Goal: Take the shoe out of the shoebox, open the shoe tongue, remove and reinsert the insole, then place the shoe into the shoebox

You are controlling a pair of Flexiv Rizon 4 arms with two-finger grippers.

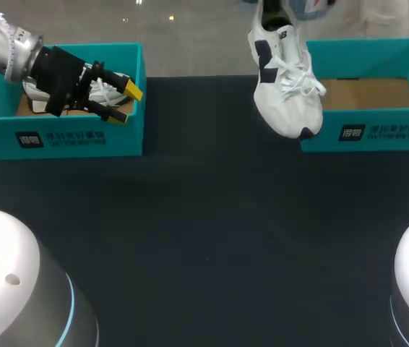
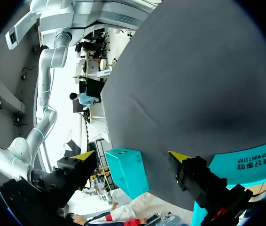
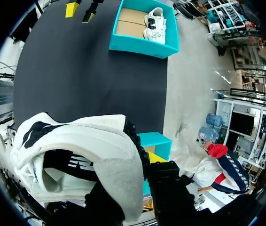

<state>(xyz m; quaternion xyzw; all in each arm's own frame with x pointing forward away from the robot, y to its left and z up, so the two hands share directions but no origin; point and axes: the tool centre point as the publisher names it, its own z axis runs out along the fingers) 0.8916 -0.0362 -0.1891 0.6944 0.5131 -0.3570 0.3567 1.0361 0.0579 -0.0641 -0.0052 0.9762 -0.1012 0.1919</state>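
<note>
One shoe (image 1: 284, 108) hangs from the half-hidden right jaws; left jaws gape over a shoebox (image 1: 121, 134).

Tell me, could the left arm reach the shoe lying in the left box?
Probably yes: that box has no lid, nothing covers the shoe, and the left gripper hangs open close by.

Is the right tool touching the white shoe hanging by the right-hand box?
Touching. The right wrist view shows the white shoe heel-first against the right tool, one yellow-tipped finger pressed on its collar.
</note>
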